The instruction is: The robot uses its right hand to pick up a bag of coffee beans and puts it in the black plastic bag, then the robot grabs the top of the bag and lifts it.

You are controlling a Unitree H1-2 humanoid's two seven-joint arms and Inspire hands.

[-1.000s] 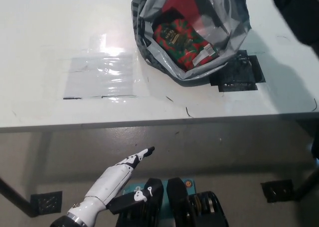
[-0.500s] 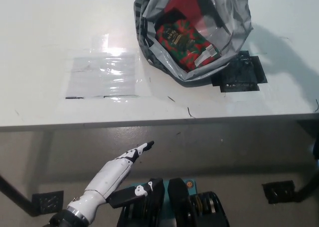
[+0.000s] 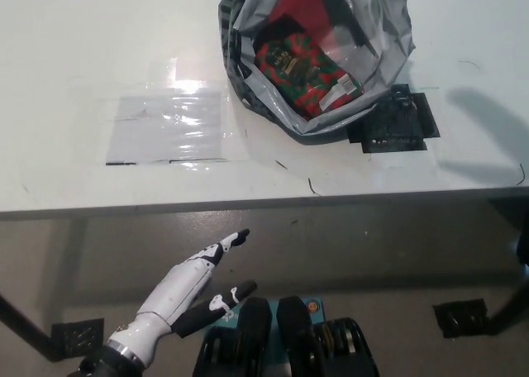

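The black plastic bag lies open on the white table at the upper middle, its grey-black rim spread wide. Inside it sits a red and green bag of coffee beans with a small white label at its lower right end. More red shows deeper in the bag behind it. My white left hand hangs below the table's front edge at the lower left, open, fingers spread and holding nothing. My black right hand is out of the picture; only its shadow falls on the table at the right.
A clear plastic sheet is taped flat on the table left of the bag. A black mat patch lies under the bag's lower right side. The table's front edge runs across the middle; floor lies below it.
The black right arm, seen at the upper right a second ago, has left the picture. The left hand has moved slightly higher and to the left. The bag and coffee lie as before.
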